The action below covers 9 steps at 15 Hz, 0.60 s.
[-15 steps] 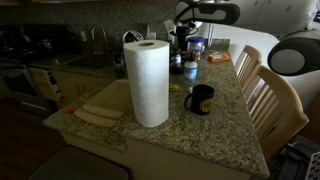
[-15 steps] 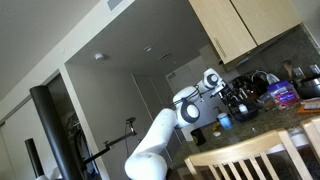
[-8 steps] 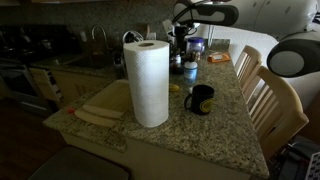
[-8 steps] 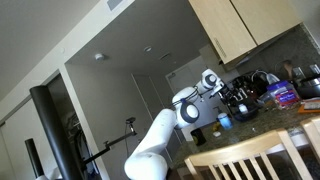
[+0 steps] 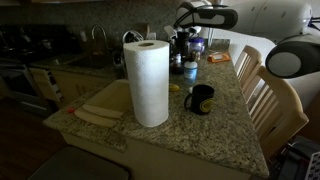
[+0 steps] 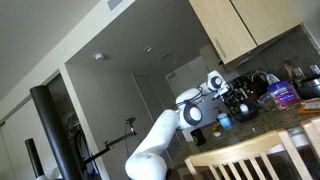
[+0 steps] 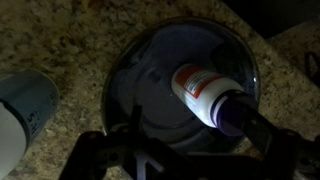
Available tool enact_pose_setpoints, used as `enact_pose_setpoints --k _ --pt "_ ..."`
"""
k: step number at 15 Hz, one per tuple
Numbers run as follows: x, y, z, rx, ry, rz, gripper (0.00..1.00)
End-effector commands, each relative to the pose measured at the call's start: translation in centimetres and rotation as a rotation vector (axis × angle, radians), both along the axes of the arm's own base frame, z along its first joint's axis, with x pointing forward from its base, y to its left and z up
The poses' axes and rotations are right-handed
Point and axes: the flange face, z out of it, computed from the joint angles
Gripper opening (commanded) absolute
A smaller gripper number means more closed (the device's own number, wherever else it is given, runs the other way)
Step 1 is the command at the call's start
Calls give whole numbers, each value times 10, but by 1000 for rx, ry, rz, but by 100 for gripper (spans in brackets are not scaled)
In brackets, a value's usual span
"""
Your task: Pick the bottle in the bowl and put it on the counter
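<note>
Robot fingers (image 7: 268, 140) hover over a bottle (image 7: 203, 92) in a blue bowl (image 7: 150, 70)
The fingers are spread apart and hold nothing. The bottle stands upright inside the bowl on the granite counter (image 7: 60, 40), so grasping, lifting and placing it all appear still to do

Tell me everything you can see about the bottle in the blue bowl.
The bottle has a white label with a red band and a dark purple cap. It stands upright inside the blue bowl, resting on the bowl's floor with its cap up. The dim wrist view hides its material.
</note>
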Motion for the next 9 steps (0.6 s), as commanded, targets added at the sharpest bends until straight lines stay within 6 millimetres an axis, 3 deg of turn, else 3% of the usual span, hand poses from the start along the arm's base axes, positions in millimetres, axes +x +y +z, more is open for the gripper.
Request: enact_pose_setpoints --k 1,3,4,9 --pt "7 -11 -17 -38 -39 -101 100" --pt "8 -11 -20 -53 -51 -148 100" --pt "5 -11 -4 -39 -45 -103 100" --pt "5 -9 -3 -43 -50 -106 100"
